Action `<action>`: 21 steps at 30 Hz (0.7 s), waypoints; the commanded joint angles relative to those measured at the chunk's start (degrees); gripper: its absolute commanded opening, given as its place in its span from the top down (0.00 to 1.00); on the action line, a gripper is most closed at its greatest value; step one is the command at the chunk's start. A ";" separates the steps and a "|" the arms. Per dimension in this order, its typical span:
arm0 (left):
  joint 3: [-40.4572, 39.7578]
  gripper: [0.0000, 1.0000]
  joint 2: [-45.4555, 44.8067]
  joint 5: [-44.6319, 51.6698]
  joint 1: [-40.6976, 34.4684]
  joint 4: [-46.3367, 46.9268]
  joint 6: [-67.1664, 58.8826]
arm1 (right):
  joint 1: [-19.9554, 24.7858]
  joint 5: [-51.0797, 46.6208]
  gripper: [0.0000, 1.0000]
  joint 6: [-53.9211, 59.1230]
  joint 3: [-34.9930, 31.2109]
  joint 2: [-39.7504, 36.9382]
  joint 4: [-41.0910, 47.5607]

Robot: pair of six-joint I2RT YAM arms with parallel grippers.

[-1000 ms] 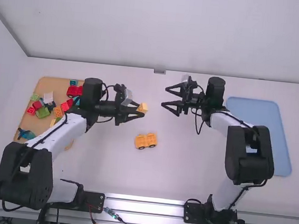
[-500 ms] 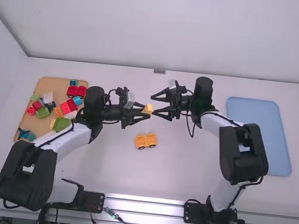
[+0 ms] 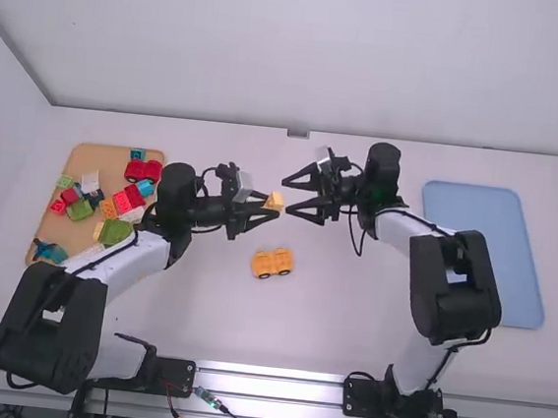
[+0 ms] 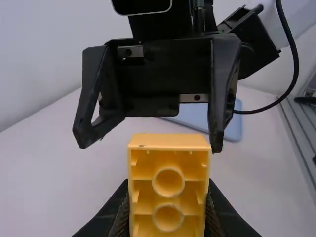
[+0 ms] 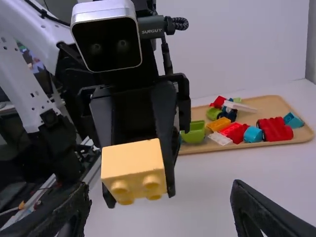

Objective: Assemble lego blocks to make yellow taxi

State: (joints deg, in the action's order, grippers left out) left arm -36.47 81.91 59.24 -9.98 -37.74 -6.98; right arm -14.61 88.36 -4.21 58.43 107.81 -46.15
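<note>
A wheeled yellow base (image 3: 272,262) sits on the white table (image 3: 210,311). At its twelve o'clock, the left gripper (image 3: 271,205) pinches a hollow-bottomed, studded yellow block (image 3: 275,200); toward one, the right gripper (image 3: 286,196) gapes wide. Tan tray (image 3: 77,237), nine; smooth blue tray (image 3: 485,229), three.

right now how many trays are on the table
2. The wooden tray, holding blocks, is at the left; the blue tray is at the right. The left arm and right arm each cover part of one; a hidden third seems unlikely.
</note>
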 commanded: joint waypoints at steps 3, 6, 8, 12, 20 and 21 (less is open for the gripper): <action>0.33 0.98 1.71 -0.39 0.22 -3.10 -1.08 | -0.94 1.03 0.25 -1.64 0.85 -0.83 -1.01; 0.33 0.98 3.72 -0.28 0.22 -6.34 1.71 | -0.76 1.01 0.27 -4.11 0.85 -0.83 -3.32; 0.33 0.98 5.56 0.11 0.22 -9.81 3.75 | -0.85 1.03 0.28 -5.33 0.85 -0.83 -4.55; 0.33 0.98 8.73 1.22 0.22 -16.44 7.81 | -0.87 1.01 0.32 -5.44 0.85 -0.83 -5.05; -1.07 0.98 11.24 3.89 0.22 -20.09 10.09 | -1.46 1.01 0.36 -4.50 0.85 -0.83 -5.11; -1.29 0.98 11.33 4.61 0.22 -20.04 10.06 | -1.46 1.01 0.38 -4.35 0.85 -0.83 -5.11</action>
State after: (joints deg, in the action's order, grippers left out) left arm -36.47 92.58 61.60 -9.98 -57.67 1.98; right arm -15.75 88.58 -8.60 58.41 107.81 -50.87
